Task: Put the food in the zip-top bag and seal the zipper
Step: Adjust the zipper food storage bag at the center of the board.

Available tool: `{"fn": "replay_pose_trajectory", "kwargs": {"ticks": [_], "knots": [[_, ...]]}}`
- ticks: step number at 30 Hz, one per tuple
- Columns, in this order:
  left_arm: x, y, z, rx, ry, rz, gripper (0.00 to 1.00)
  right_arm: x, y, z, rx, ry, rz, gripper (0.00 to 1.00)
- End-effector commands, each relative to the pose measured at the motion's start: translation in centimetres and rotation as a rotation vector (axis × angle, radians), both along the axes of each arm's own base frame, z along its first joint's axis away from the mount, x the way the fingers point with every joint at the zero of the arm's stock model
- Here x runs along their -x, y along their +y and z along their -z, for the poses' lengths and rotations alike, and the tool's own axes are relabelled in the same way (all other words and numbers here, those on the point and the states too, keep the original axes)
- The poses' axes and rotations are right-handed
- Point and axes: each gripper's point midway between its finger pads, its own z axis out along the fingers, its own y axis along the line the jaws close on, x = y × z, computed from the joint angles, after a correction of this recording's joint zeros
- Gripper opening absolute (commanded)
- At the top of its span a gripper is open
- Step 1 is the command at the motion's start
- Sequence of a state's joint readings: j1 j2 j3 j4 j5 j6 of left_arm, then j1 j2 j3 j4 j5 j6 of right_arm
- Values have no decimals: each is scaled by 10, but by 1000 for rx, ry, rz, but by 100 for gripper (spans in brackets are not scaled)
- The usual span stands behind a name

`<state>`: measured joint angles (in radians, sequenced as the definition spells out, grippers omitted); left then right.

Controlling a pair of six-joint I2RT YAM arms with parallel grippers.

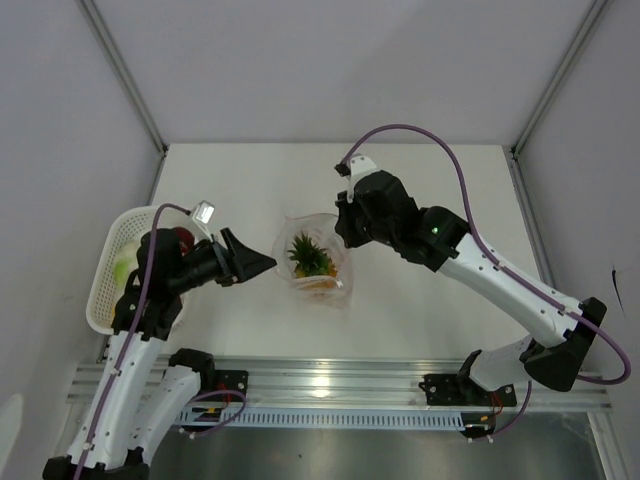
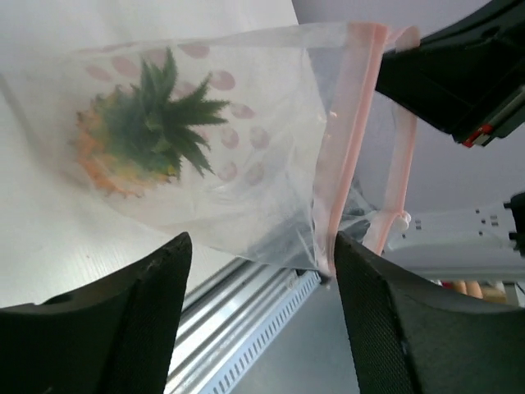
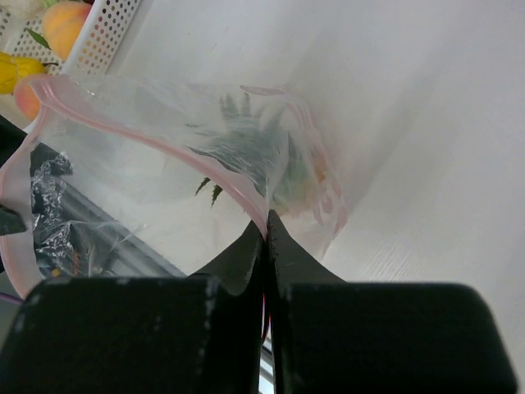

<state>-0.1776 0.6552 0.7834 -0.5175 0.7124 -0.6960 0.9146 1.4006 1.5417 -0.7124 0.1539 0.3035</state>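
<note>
The clear zip-top bag (image 1: pixel 313 262) stands at mid-table, mouth open, with a toy pineapple (image 1: pixel 308 255) inside. My right gripper (image 1: pixel 345 236) is shut on the pinkish-red zipper (image 3: pixel 205 156) at the bag's rim and holds the mouth up; in the right wrist view (image 3: pixel 266 223) its jaws pinch the strip. My left gripper (image 1: pixel 262 264) is open and empty just left of the bag. The left wrist view shows the bag (image 2: pixel 246 180), the pineapple (image 2: pixel 139 139) and the zipper (image 2: pixel 344 148) just beyond the gripper (image 2: pixel 262 263). More food, a dark red apple (image 1: pixel 183 237) and a pale leafy piece (image 1: pixel 125 266), lies in the basket.
A white lattice basket (image 1: pixel 108 290) stands at the table's left edge behind my left arm; in the right wrist view its corner (image 3: pixel 102 33) holds an orange fruit (image 3: pixel 66 25) and a yellow piece (image 3: pixel 15 72). An aluminium rail (image 1: pixel 330 380) runs along the near edge.
</note>
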Motion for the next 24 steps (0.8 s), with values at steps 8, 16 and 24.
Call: {"fn": "replay_pose_trajectory", "kwargs": {"ticks": [8,16,24], "knots": [[-7,88,-58,-175,-259,-548,89,-13,-20,-41,6,-136,66,0],[-44,172,-10,-511,16,-976,100,-13,-5,-29,12,-104,6,0],[-86,215,35,-573,131,-1219,98,-12,7,-11,30,-71,-40,0]]}}
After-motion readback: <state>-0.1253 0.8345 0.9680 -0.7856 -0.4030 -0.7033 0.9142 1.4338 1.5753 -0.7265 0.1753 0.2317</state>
